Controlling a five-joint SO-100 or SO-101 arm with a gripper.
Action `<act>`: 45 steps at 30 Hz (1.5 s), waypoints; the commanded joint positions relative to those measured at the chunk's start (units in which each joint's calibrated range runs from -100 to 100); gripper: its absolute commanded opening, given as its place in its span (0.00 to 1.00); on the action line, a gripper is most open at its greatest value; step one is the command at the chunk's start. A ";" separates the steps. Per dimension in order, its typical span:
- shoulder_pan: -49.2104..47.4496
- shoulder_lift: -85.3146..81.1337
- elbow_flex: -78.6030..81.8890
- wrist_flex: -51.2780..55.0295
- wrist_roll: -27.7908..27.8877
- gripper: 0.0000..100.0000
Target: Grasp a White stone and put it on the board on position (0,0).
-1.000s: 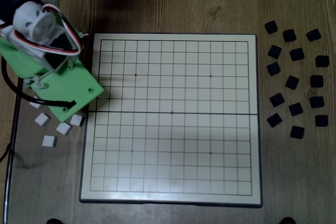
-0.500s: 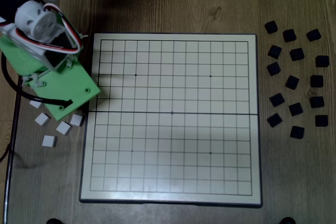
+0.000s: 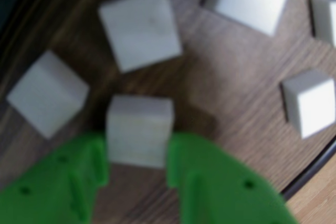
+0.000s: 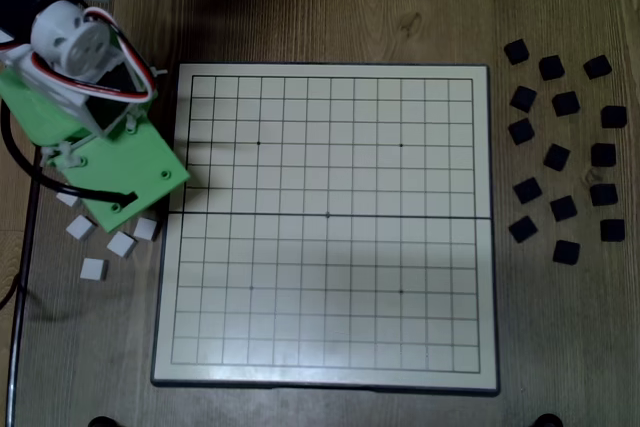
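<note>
Fixed view, left to right. At the left edge of the bench the green arm hangs over a cluster of white tiles; five of them show past its lower edge, and the rest, if any, are hidden beneath it. Against the picture of a second ago the arm has drawn slightly to the left in this view, exposing a little more of the tiles. Nothing else has shifted: the board is bare of stones, and the black tiles lie scattered near the right edge of the bench, well apart from the work.

The wrist view supplies the close detail. The tool is closed, with the White stone standing between its two green fingers. The fingers appear to touch both sides of the stone, but blur prevents confirmation of a firm grip. Neighbouring white tiles lie near but clear of the fingers.

Assessment: the small shift reads as final alignment on one stone. The grasp has just closed; lift and carry to the board's corner are not yet done.
</note>
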 commanded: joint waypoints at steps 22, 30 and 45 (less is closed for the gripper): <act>-18.69 -27.47 -5.14 19.77 -22.42 0.06; -28.89 -22.55 -13.06 24.15 -30.33 0.06; -39.27 -11.11 -31.61 30.19 -36.87 0.06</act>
